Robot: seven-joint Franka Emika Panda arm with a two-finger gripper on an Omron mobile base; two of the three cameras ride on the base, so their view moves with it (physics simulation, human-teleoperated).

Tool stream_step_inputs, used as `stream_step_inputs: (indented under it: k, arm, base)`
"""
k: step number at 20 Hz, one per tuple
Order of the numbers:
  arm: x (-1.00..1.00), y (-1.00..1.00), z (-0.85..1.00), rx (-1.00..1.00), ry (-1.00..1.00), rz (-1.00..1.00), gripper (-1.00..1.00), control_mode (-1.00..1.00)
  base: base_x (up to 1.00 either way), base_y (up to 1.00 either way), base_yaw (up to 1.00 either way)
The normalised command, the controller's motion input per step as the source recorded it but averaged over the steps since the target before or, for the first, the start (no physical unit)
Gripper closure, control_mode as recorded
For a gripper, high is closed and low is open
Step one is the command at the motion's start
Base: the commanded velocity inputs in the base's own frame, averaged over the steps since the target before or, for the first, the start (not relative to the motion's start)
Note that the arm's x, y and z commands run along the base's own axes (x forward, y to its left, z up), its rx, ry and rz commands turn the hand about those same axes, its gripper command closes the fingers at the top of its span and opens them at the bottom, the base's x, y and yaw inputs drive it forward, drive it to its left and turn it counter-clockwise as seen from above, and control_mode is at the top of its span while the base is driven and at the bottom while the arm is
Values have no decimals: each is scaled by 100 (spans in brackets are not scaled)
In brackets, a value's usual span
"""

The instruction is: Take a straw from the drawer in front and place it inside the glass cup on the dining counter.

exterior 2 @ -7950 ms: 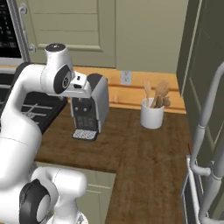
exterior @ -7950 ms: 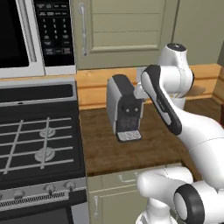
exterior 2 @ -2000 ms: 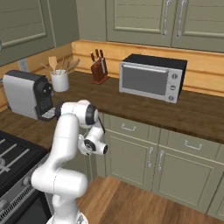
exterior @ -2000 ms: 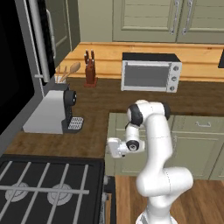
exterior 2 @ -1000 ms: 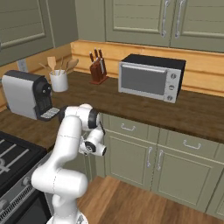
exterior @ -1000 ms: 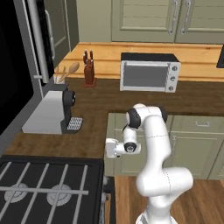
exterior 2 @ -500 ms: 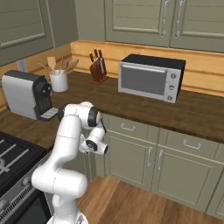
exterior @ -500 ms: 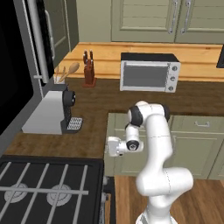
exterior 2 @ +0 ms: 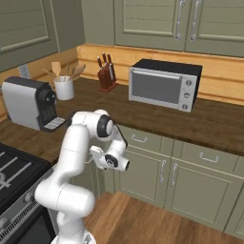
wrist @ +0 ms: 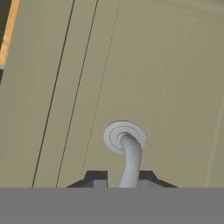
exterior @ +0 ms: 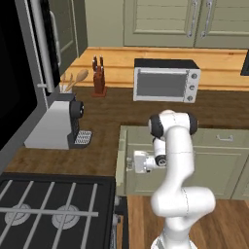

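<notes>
The gripper (wrist: 124, 179) stands clamped on the slim metal handle (wrist: 130, 159) of the sage-green drawer (wrist: 131, 78) just under the counter's front edge; one drawer, one handle in hand. This looks like the opening step, with a straight pull outward already under way to expose the straw.

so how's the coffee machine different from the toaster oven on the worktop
The coffee machine is pale grey with a dark front and a small drip tray, while the toaster oven has a black top and a silver front. The coffee machine is upright and narrow; the toaster oven is wide and low, with a window door and knobs down its right side. The coffee machine stands near the stove, the toaster oven against the back wall. Both sit on the same dark wooden worktop.
</notes>
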Motion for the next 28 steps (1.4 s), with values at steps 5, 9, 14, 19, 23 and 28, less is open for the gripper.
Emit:
stream_step_inputs:
  k: [5,9,14,19,23,28]
  arm:
    - [-39,-100,0,0,0,0,100,-100]
    - [-32,-100,0,0,0,0,100,-100]
    - [-25,-100,0,0,0,0,100,-100]
    - [-8,-77,0,-1,3,0,-100,-100]
    - [-27,-65,0,-2,5,-5,-100,-100]
    - [-34,-57,19,-10,0,-8,-100,-100]
  base:
    - [0,0,0]
    - [0,0,0]
    - [0,0,0]
    - [0,0,0]
    - [0,0,0]
    - [0,0,0]
